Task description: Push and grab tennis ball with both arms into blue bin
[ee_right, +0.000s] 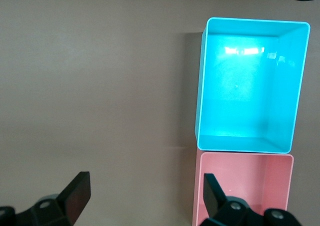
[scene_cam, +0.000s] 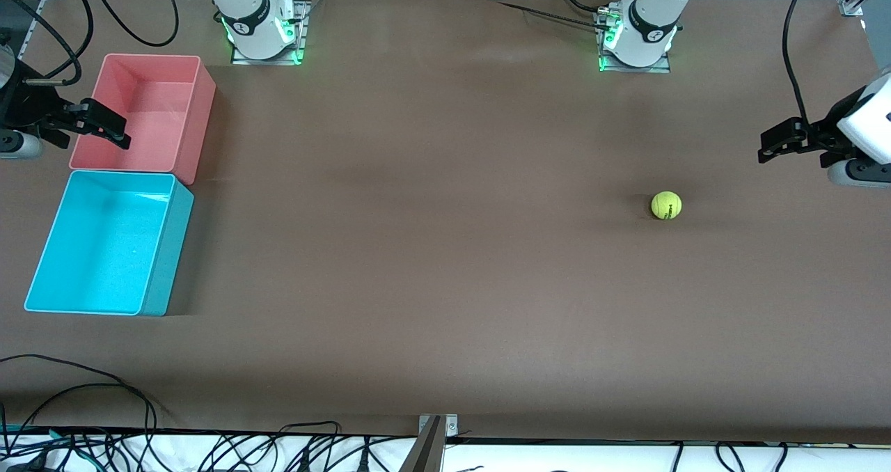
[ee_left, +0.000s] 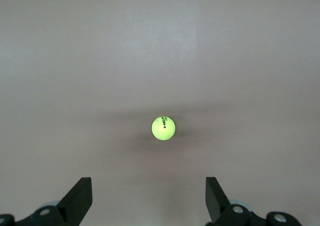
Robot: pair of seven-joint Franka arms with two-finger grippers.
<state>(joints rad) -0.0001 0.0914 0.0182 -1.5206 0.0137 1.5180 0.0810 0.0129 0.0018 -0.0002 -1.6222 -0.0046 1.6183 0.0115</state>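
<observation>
Both grippers — left gripper (ee_left: 145, 198), right gripper (ee_right: 145, 198) — gape empty; tennis ball (ee_left: 163, 128) lies apart.

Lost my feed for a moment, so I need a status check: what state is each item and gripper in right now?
Fuzzy yellow-green tennis ball: loose on the brown table, toward the left arm's end.
Cyan rectangular plastic bin: upright, empty.
Pink-red rectangular plastic tub: upright, empty, touching the cyan bin.
Left gripper: open, holding nothing.
Right gripper: open, over the pink-red tub.
</observation>
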